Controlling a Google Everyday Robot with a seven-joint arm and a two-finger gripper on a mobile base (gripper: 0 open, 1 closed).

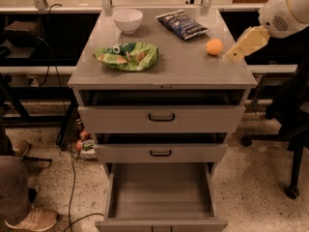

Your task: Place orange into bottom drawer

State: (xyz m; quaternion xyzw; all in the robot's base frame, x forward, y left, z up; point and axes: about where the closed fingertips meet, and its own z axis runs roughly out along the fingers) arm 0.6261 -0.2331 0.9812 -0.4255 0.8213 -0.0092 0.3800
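Just beside the pincer (pixel 233 56), orange (pixel 214 46) on cabinet top (pixel 183 64), not touching

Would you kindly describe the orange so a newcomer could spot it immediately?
On the grey cabinet top, look toward the right edge, beside the robot's hand. The orange sits there: the only small round fruit, just right of the dark snack bag.

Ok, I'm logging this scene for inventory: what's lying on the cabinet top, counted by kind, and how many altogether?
Snack bags: 2, the green bag and the blue bag
Bowls: 1, the white bowl
Fruit: 1, the orange
Total: 4
The claw is beside the orange, on its right as the camera sees it, and carries nothing.
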